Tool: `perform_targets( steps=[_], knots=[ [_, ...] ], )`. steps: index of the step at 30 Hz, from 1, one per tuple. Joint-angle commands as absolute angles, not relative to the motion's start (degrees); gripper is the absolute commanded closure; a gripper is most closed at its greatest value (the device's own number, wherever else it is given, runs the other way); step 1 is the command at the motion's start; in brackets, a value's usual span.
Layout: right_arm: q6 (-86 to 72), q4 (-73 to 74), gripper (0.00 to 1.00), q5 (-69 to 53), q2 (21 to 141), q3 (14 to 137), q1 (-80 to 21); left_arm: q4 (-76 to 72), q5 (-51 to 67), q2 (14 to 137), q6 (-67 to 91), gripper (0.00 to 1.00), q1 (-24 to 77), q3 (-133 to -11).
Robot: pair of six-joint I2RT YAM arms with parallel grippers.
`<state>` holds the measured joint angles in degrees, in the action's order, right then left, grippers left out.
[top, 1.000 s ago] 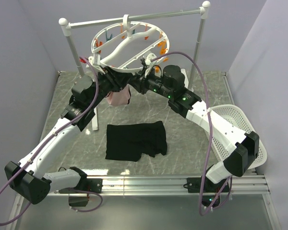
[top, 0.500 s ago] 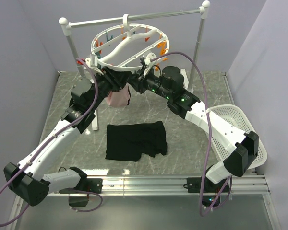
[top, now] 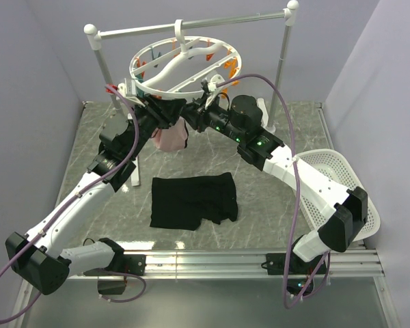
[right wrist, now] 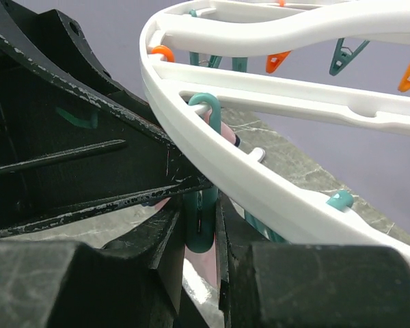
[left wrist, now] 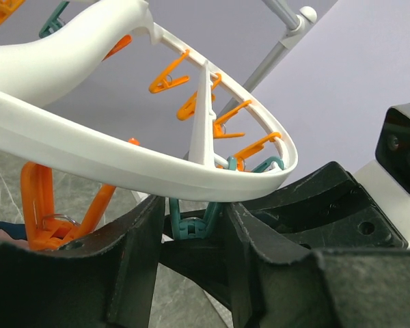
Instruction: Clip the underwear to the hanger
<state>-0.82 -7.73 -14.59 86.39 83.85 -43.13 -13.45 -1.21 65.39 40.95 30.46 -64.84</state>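
**Both grippers at the hanger rim, underwear flat on the table**

Top view: The underwear (top: 193,200), soft black fabric in a rough rectangle, lies flat on the grey marbled table (top: 273,205). It is well apart from both grippers, at 6 o'clock from the hanger (top: 165,70). The hanger is a round white plastic ring with wavy bars and orange and teal pegs, and it hangs by its hook from a white-and-silver rail (top: 246,17). Both arms reach up and inward with bent elbows. The left gripper (top: 165,113) meets the ring's near rim at about 6 o'clock, and the right gripper (top: 195,115) right beside it. A pink garment (top: 169,139) hangs just below them. A white mesh basket (top: 328,178) sits at the table's 3 o'clock edge.

Left wrist: The scuffed black fingers (left wrist: 133,253) stand partly apart just under the smooth rim, with a teal peg (left wrist: 191,222) in the gap. Whether they press it I cannot tell.

Right wrist: The fingers (right wrist: 160,260) are nearly together, pinching a teal clip (right wrist: 201,225) that hangs from the rim. Pink fabric shows behind it.
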Motion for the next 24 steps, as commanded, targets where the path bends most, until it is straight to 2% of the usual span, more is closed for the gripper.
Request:
perform_targets(
  steps=[1,4,7,10,11,12,15,19,24],
  knots=[
    [-0.79,-6.51,1.00,-16.70,85.69,82.53,-44.21,-22.32,-5.27,63.90,39.99,0.56,29.44,-65.74],
    [-0.53,-6.24,1.00,-16.96,85.52,82.00,-44.30,-23.20,-4.83,64.16,40.25,0.61,29.27,-65.65],
    [1.14,-6.15,1.00,-17.23,85.26,81.56,-44.47,-22.33,-5.45,64.86,40.78,0.74,29.27,-66.61],
    [1.67,-5.10,1.00,-17.49,85.17,81.82,-44.65,-21.01,-3.79,65.39,40.17,0.98,28.92,-67.24],
    [1.76,-4.14,0.95,-17.49,85.25,81.91,-44.56,-20.83,-3.34,65.30,39.91,1.00,28.65,-67.24],
    [2.19,-3.78,0.76,-17.23,85.08,81.83,-44.65,-20.31,-2.99,65.39,39.73,1.00,28.65,-67.15],
    [3.60,-2.64,0.50,-16.35,83.33,80.42,-44.56,-18.82,-1.59,64.87,38.94,1.00,28.48,-66.71],
    [5.01,-2.46,0.46,-16.78,80.95,77.09,-43.25,-17.49,-0.27,64.34,38.23,1.00,28.56,-65.83],
    [5.01,-3.25,0.48,-18.45,81.03,78.39,-41.66,-15.21,1.05,64.25,38.76,1.00,28.39,-65.92]
  ],
)
